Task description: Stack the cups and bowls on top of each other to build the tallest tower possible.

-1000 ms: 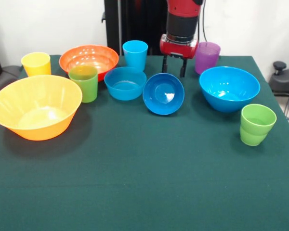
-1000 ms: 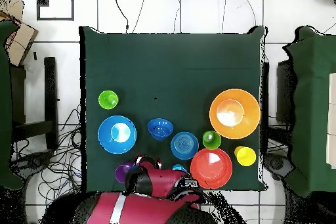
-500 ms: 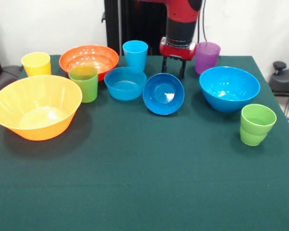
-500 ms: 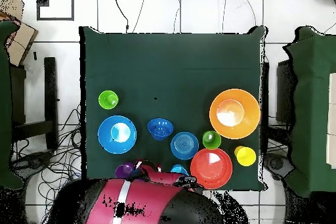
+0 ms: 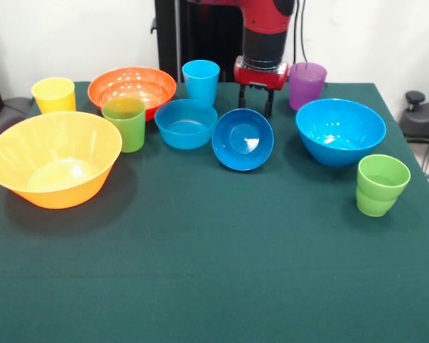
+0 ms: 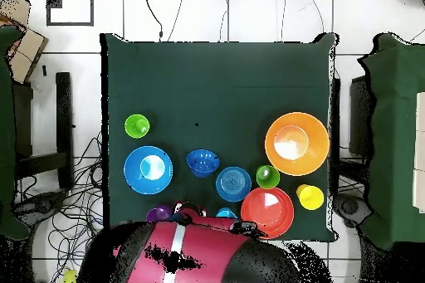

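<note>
My claw [image 5: 256, 100] hangs spread and empty at upper centre of the front view, just above the tilted small dark blue bowl [image 5: 242, 138], beside the purple cup [image 5: 307, 84]

A dark green cloth covers the surface [image 5: 214, 286], running smooth to its edges in the front view. Behind it stands a plain white wall [image 5: 71, 36], with a dark vertical column [image 5: 193, 32] rising against it. A black rounded piece of equipment [image 5: 422, 114] sits past the right edge. From overhead, the floor [image 6: 232, 14] is pale tile with dark grout lines, and black cables [image 6: 66, 205] trail across it on one side. Green-covered furniture [image 6: 398, 130] stands beside the surface on the right of that view, another green-draped piece [image 6: 10, 130] on the left, with a cardboard box [image 6: 21, 47] near it
</note>
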Available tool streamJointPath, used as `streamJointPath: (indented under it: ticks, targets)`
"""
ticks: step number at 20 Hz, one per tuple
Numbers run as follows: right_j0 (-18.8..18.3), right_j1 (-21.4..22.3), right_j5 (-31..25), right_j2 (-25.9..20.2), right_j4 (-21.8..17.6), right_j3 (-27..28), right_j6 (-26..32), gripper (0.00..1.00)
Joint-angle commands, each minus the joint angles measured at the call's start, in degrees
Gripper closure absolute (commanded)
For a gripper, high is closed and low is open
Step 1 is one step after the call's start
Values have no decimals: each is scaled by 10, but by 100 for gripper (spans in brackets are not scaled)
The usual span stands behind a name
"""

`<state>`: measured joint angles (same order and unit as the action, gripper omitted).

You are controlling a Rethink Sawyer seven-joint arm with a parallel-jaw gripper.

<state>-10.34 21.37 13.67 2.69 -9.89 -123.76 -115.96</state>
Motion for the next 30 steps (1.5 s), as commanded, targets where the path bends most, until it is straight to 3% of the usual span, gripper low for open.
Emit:
streamJointPath:
  ticks: [1,10,19,30]
  targets:
    - [-27,-42,-60,-58,-15,148,-11,0]
    - [-59,-94,-87,-88,-61,238,21,0]
    - [-76,-104,-136,-110,-101,295,32,0]
    - [-83,-109,-153,-124,-137,334,18,0]
